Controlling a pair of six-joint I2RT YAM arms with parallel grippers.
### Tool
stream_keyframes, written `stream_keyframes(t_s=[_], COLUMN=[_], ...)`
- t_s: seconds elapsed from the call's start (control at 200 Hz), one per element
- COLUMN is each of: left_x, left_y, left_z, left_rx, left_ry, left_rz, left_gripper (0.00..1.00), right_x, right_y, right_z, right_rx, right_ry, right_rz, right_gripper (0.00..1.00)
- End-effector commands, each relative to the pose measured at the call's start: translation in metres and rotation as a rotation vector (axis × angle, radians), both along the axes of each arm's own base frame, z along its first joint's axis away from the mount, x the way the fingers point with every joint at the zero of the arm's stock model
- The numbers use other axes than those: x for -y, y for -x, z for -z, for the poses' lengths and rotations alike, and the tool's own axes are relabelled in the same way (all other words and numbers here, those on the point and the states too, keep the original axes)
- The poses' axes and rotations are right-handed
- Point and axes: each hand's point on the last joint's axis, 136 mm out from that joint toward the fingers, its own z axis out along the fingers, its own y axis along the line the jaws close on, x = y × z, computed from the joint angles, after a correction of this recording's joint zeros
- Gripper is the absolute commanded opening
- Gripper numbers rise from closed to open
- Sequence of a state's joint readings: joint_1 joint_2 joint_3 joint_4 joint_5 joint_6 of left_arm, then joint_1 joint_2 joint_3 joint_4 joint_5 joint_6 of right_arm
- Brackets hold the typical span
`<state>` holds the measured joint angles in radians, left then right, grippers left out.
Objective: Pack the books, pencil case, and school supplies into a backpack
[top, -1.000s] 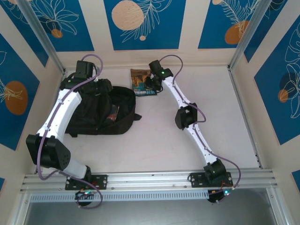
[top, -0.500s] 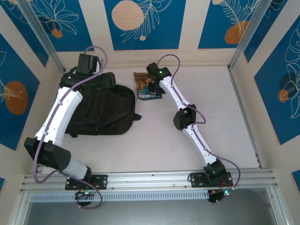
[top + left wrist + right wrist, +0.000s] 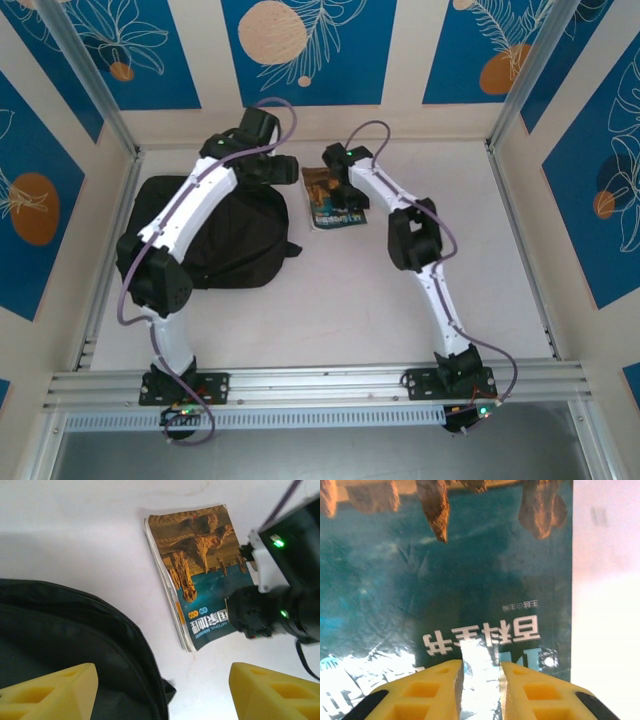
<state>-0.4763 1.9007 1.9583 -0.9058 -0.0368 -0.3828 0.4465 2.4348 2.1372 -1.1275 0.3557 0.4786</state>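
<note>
right gripper [image 3: 481,672] jaws stand a narrow slit apart, clamping nothing, tips low on the blue-and-orange book [image 3: 445,570], likely to slide it. the book lies flat near the table's [image 3: 330,310] far edge, just beside the backpack [image 3: 60,630]. left gripper [image 3: 162,680], jaws spread wide and empty, hangs over the backpack's edge, probably to receive it.

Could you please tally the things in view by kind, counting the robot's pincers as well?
book, blue-and-orange cover: 1
backpack, black: 1
pincers, the left pincer and the right pincer: 2
Total: 4
</note>
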Motion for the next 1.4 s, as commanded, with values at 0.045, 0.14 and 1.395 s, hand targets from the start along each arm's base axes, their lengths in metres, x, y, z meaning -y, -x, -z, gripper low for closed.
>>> stream_keyframes(t_s=[0.045, 0.14, 1.395], left_x=[0.016, 0.030, 0.101], left_y=[0.006, 0.011, 0.125], left_z=[-0.003, 0.011, 0.213], left_rx=[-0.006, -0.042, -0.460], left_ry=[0.034, 0.064, 0.001], left_rz=[0.004, 0.015, 0.154], left_gripper=[0.70, 0.70, 0.43], right_x=[0.044, 0.051, 0.073], right_y=[0.044, 0.068, 0.170], right_z=[0.034, 0.037, -0.038], right_rx=[-0.101, -0.110, 0.107], right_ry=[-0.055, -0.035, -0.712], right_rz=[0.097, 0.057, 0.403], right_gripper=[0.30, 0.33, 0.52])
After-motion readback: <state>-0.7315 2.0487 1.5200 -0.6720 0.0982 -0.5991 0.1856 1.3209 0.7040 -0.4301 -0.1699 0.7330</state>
